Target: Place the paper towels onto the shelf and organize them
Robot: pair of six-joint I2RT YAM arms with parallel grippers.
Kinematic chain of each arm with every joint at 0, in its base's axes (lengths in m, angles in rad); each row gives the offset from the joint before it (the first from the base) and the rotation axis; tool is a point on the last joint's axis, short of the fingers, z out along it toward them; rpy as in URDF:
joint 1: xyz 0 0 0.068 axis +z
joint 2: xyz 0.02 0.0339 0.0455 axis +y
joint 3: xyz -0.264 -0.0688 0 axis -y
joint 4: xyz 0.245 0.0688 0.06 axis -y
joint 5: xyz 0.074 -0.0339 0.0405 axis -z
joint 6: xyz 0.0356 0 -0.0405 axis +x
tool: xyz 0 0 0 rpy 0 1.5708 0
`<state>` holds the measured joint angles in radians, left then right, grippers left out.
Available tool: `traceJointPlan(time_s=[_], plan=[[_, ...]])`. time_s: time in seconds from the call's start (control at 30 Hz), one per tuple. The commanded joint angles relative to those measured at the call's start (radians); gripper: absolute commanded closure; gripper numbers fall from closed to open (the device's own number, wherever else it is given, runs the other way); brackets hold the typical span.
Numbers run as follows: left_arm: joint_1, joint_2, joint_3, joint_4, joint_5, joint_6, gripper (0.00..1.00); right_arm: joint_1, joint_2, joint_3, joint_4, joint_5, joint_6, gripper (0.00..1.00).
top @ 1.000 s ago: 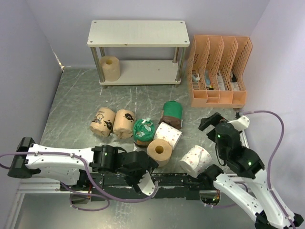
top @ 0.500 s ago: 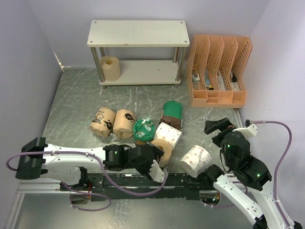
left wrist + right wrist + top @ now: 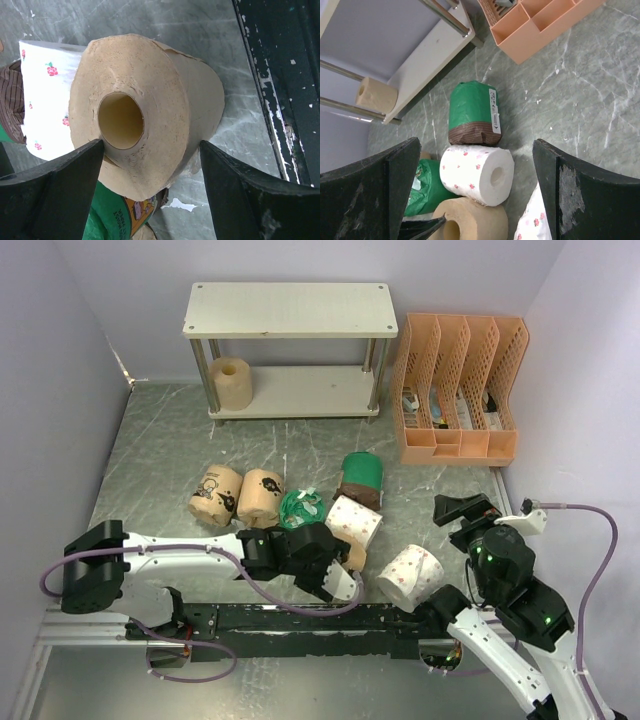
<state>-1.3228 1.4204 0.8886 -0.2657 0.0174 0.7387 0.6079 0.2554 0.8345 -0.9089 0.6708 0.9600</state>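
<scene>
My left gripper is open, its jaws either side of a tan roll lying on the table, hole toward the camera. That roll is mostly hidden under the gripper in the top view. Beside it lie a white pink-dotted roll, a crumpled green roll and an upright green roll. Two labelled tan rolls lie to the left. Another dotted roll lies to the right. One tan roll stands on the lower board of the shelf. My right gripper is open and empty, above the table.
An orange file organizer stands right of the shelf. The dark rail runs along the near table edge. Purple walls close in on the left, back and right. The right wrist view shows the green roll and dotted roll below.
My left gripper has reached forward and right until its open jaws straddle the tan roll. My right gripper has barely moved.
</scene>
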Motion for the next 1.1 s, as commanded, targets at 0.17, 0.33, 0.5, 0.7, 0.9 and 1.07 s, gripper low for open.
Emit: traceJointPlan(time_s=[0.17, 0.33, 0.5, 0.7, 0.9, 1.07], plan=[[-0.001, 0.052, 0.091, -0.021, 0.082, -0.043, 0.19, -0.002, 0.043, -0.006, 0.034, 0.019, -0.040, 0.05], [-0.001, 0.054, 0.109, -0.034, 0.066, -0.047, 0.16, -0.003, 0.044, -0.017, 0.053, 0.014, -0.057, 0.04], [-0.003, 0.049, 0.107, -0.033, 0.055, -0.072, 0.12, -0.003, 0.029, -0.026, 0.065, 0.012, -0.063, 0.04], [-0.024, 0.024, 0.103, -0.052, 0.027, -0.090, 0.00, -0.001, 0.034, -0.026, 0.066, 0.011, -0.064, 0.04], [-0.056, 0.003, 0.084, -0.063, -0.008, -0.092, 0.04, -0.002, 0.036, -0.027, 0.066, 0.008, -0.064, 0.04], [-0.056, 0.005, 0.058, -0.048, -0.013, -0.077, 0.14, -0.002, 0.028, -0.031, 0.065, 0.009, -0.058, 0.04]])
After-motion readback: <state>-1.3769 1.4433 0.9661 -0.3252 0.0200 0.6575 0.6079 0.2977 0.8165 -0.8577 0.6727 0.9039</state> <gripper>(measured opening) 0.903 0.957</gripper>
